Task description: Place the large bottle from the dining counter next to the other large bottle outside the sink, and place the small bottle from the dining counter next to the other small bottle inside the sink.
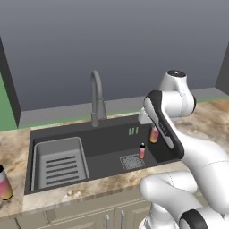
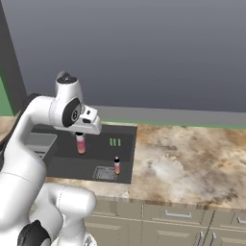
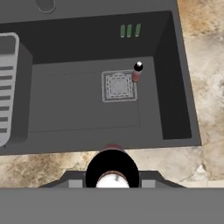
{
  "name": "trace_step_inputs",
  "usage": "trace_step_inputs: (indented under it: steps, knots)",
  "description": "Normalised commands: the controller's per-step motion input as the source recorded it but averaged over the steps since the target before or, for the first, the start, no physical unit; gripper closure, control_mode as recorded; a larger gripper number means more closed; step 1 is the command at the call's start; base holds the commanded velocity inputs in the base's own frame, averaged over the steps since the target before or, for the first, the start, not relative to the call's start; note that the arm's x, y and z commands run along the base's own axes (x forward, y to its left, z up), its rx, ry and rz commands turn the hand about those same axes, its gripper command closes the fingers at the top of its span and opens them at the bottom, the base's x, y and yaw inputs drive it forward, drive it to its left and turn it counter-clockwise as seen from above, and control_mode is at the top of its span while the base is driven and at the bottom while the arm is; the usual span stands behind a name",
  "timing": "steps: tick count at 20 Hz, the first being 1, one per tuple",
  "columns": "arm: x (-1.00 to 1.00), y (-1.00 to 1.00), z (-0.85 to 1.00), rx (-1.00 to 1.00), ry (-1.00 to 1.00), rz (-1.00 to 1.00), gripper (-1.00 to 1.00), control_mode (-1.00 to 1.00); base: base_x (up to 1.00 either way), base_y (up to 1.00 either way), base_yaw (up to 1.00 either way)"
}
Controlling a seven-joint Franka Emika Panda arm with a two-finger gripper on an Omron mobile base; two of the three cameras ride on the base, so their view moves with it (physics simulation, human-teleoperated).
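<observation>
A grey wall (image 1: 116, 44) was seen behind the marble-look counter (image 2: 182, 163), with a green strip at the far left. At the left edge of the left base view, a tall pink-to-yellow bottle (image 1: 4, 183) was stood upright on the counter outside the sink (image 1: 107, 138). Within the dark basin, the ribbed tray insert (image 1: 58, 163) was set to the left, the curved faucet (image 1: 96, 98) behind. A small bottle (image 1: 142, 151) was stood upright on the basin floor just beside the drain grate (image 3: 118, 86). Further right, the gripper (image 2: 80, 137) was clamped on a large pink-to-yellow bottle (image 2: 81, 143), held above the basin, long axis vertical, cap upward.
</observation>
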Motion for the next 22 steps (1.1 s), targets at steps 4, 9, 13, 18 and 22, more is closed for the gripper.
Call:
trace_step_inputs:
  steps: [4,9,13,18,22]
  knots:
    - [0.21,0.12,-0.20,0.00,0.00,0.00,1.00,-1.00,0.00,0.00,0.00]
    - [0.42,0.17,-0.17,0.00,0.00,0.00,1.00,-1.00,0.00,0.00,0.00]
    - [0.34,0.09,-0.10,-0.02,0.00,-0.01,1.00,-1.00,0.00,0.00,0.00]
    - [0.23,0.07,-0.16,0.00,0.04,0.00,1.00,-1.00,0.00,0.00,0.00]
    - [0.21,0.09,-0.29,0.00,0.10,0.00,1.00,-1.00,0.00,0.00,0.00]
